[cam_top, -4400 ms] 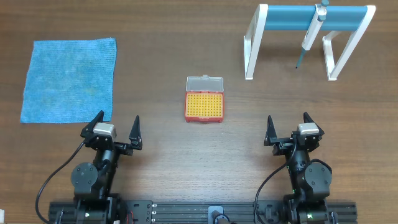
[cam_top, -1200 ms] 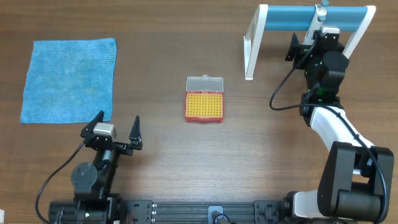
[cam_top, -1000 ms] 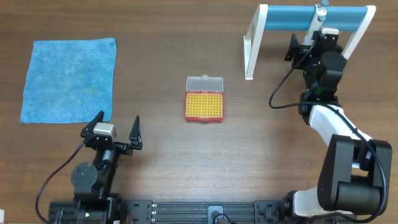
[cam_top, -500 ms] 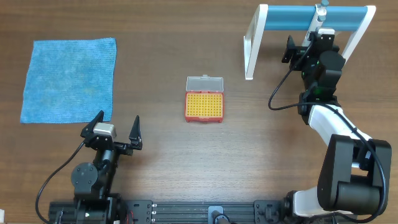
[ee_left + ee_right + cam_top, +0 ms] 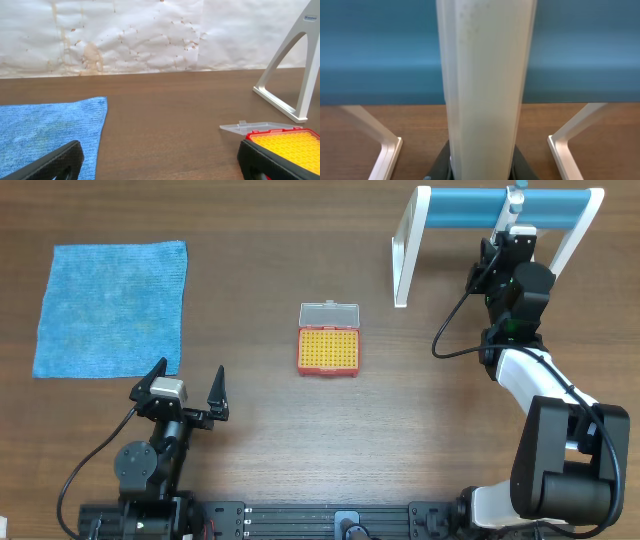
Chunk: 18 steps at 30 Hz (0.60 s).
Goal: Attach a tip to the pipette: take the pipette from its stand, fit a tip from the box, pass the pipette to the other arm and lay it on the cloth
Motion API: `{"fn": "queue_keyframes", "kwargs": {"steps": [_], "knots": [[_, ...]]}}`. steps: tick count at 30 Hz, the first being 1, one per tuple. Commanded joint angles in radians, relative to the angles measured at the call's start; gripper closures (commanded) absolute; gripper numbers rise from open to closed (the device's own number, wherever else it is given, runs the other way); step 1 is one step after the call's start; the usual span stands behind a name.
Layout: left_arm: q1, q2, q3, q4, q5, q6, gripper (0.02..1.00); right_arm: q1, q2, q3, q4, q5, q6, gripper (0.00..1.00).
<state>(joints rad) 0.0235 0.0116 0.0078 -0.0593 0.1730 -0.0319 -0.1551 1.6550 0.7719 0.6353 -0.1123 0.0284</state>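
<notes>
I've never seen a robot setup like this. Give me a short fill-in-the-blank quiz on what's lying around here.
1. The cloth is ___ in colour.
2. The tip box has its lid ___.
3. The arm stretched out to the pipette on the stand is the ___ one.
Missing words: blue; open; right.

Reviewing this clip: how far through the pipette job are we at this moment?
Nothing is finished yet. In hand: the right gripper is closed around the pipette, which hangs on the stand. Remaining: lifting it off, fitting a tip from the tip box, handing over to the open left gripper, laying it on the cloth.
</notes>
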Motion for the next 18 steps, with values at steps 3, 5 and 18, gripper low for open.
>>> {"fn": "queue_keyframes", "kwargs": {"steps": [3, 5, 18], "knots": [[-0.002, -0.005, -0.002, -0.005, -0.005, -0.013, 0.018, 0.008, 0.006, 0.018, 0.003, -0.012, -0.003, 0.928], [-0.002, -0.005, -0.002, -0.005, -0.004, -0.013, 0.018, 0.010, 0.001, 0.018, 0.008, -0.012, -0.003, 0.925], [-0.002, -0.005, -0.002, -0.005, -0.005, -0.013, 0.018, 0.041, -0.276, -0.121, 0.029, -0.012, -0.003, 0.925]]}}
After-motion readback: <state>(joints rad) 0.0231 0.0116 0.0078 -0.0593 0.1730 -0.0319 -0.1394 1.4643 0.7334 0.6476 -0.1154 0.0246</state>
